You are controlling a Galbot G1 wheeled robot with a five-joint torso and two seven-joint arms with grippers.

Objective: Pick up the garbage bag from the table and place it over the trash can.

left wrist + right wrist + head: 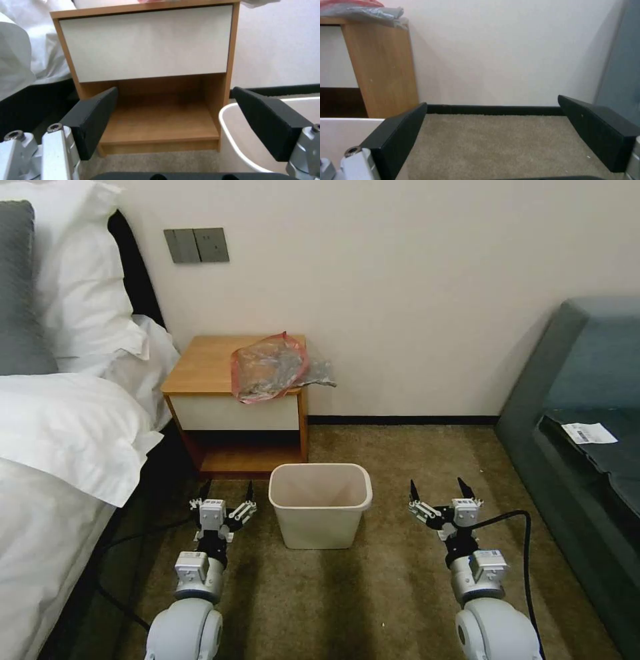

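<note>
Both arms low, either side of the trash can [320, 503]
Left gripper [227, 492] and right gripper [440, 491] fingers apart; garbage bag [270, 367] lies on table [200, 363]

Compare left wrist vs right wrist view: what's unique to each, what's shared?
Left wrist alone: the table's lower shelf, white bedding, and the open left end effector.

Right wrist alone: bare carpet, a grey-blue sofa edge, and the open right end effector.

Both: the table, its white drawer front, the garbage bag, the trash can rim, the wall with dark baseboard.
</note>
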